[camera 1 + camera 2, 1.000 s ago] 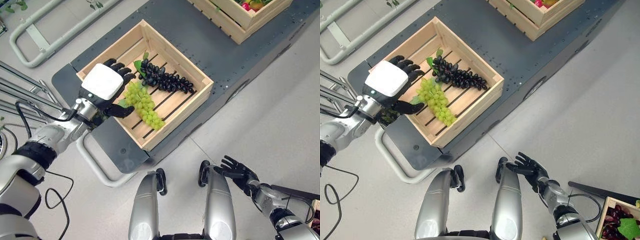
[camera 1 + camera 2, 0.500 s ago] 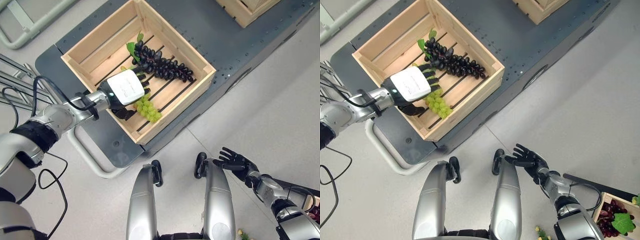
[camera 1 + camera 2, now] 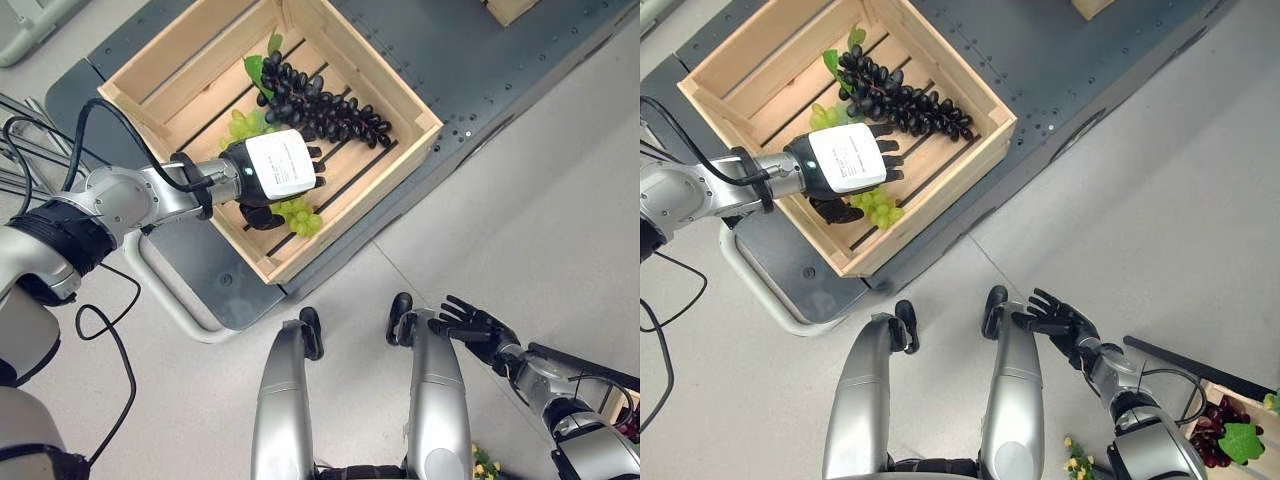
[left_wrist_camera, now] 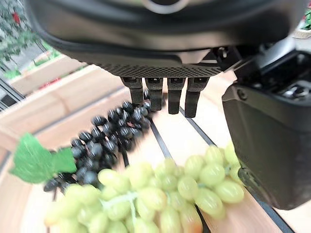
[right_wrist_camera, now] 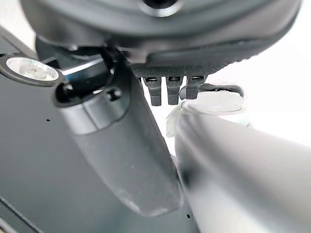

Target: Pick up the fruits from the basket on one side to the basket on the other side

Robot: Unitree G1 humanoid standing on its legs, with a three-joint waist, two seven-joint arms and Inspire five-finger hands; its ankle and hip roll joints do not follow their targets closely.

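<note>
I see bright, even overhead light with soft shadows; my left wrist view blurs the nearest green grapes (image 4: 160, 194).

Your cameras: two head eyes looking down, one wrist camera on each arm.

Both head eyes look steeply down from above and share the wooden crate (image 3: 372, 62), the left hand (image 3: 272, 172) over it and the right hand (image 3: 1058, 320) low by the floor, seen from slightly offset spots. Your left wrist camera looks along its fingers, very near the green grapes (image 4: 160, 194) and black grapes (image 4: 104, 145). Your right wrist camera looks along its own hand.
</note>
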